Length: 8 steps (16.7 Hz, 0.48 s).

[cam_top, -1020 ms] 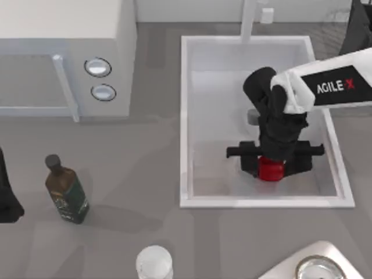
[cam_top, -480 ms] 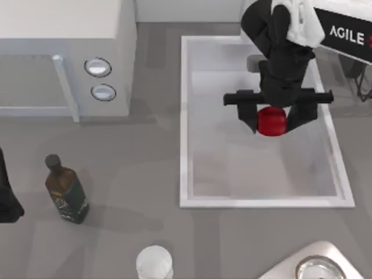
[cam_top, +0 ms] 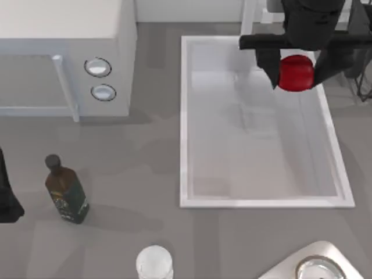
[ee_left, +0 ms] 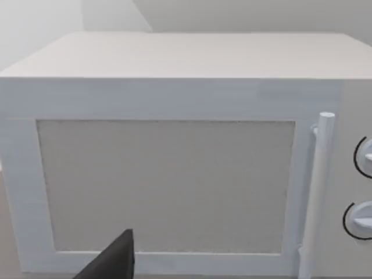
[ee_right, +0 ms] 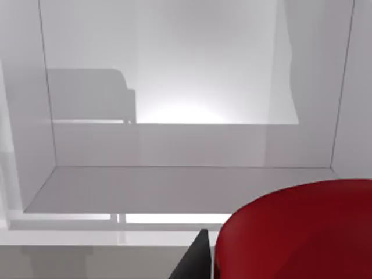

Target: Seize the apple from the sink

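Note:
The glossy red apple (cam_top: 296, 73) hangs high above the far right part of the white sink (cam_top: 185, 128), clamped between the black fingers of my right gripper (cam_top: 296, 72), which is shut on it. In the right wrist view the apple (ee_right: 302, 232) looms close, with the sink basin (ee_right: 174, 186) well below it and one dark finger (ee_right: 195, 261) beside it. My left arm (cam_top: 7, 197) stays parked at the table's left edge, and a dark finger (ee_left: 113, 261) of it faces the microwave in the left wrist view.
A white microwave (cam_top: 64, 52) with two knobs stands at the back left. A dark bottle (cam_top: 65, 190) stands front left, a clear glass (cam_top: 154, 263) at the front edge, and a metal bowl (cam_top: 317, 268) front right. The faucet post (cam_top: 249, 17) rises behind the sink.
My right gripper has risen out of the sink with the apple, moving toward the far right corner. The left arm has not moved.

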Each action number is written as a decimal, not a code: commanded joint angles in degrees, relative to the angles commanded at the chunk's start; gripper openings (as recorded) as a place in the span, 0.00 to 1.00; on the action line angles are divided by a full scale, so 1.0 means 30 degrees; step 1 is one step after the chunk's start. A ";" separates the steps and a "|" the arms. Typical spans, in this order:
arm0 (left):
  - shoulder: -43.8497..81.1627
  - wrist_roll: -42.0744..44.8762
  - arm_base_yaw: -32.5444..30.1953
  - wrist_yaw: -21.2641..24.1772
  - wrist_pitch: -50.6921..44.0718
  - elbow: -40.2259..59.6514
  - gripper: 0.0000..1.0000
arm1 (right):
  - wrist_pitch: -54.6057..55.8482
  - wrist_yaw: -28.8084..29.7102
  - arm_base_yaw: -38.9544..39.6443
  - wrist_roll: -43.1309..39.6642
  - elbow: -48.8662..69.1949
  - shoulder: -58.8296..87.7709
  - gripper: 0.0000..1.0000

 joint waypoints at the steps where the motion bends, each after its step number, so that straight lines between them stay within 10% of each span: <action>1: 0.0000 0.0000 0.0000 0.0000 0.0000 0.0000 1.00 | -0.0144 -0.0001 -0.0005 -0.0006 0.0133 -0.0063 0.00; 8: 0.0000 0.0000 0.0000 0.0000 0.0000 0.0000 1.00 | 0.0232 -0.0049 -0.0638 -0.0672 -0.0653 -0.0611 0.00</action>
